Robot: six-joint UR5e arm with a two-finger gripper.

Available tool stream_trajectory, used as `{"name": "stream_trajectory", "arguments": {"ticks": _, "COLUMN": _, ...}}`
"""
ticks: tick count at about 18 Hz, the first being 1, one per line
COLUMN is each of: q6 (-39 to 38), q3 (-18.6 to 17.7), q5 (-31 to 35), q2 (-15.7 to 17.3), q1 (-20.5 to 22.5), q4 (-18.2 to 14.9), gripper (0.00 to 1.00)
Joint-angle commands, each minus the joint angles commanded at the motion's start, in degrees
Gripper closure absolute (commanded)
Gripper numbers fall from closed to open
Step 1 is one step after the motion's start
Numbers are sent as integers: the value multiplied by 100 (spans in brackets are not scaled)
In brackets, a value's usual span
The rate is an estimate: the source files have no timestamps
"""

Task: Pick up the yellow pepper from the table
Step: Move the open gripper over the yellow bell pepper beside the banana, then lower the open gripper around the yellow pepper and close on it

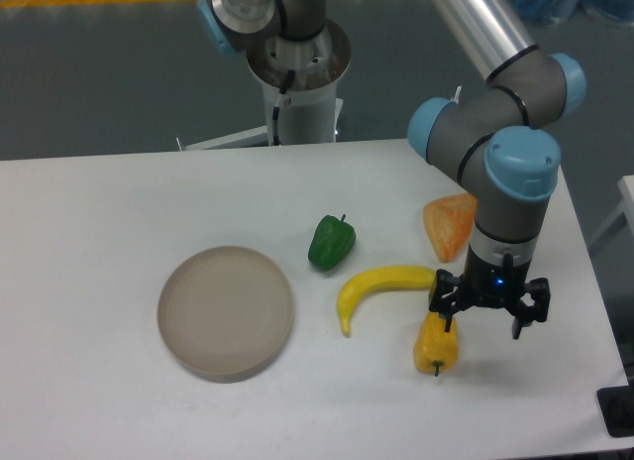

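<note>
The yellow pepper (436, 348) lies on the white table (99, 212) near the front right, with its short dark stem pointing toward the front edge. My gripper (486, 323) hangs straight down just right of and behind the pepper. Its jaws are spread wide with nothing between them. The finger on the left of the view overlaps the pepper's top edge. I cannot tell whether it touches the pepper.
A long yellow banana (381, 287) lies just left of the pepper. An orange wedge-shaped fruit piece (451, 225) sits behind the gripper, a green pepper (330, 243) is further left, and a round grey-beige plate (226, 311) is at centre left. The table's right edge is close.
</note>
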Motion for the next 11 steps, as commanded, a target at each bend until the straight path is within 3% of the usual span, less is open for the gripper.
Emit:
{"name": "stream_trajectory", "arguments": {"ticks": 4, "q6": 62, "q3": -448, "q5": 35, "q2": 26, "q1": -18, "q4": 378, "gripper": 0}}
{"name": "stream_trajectory", "arguments": {"ticks": 11, "q6": 281, "q3": -651, "q5": 132, "q2": 61, "q1": -44, "q4": 440, "gripper": 0}}
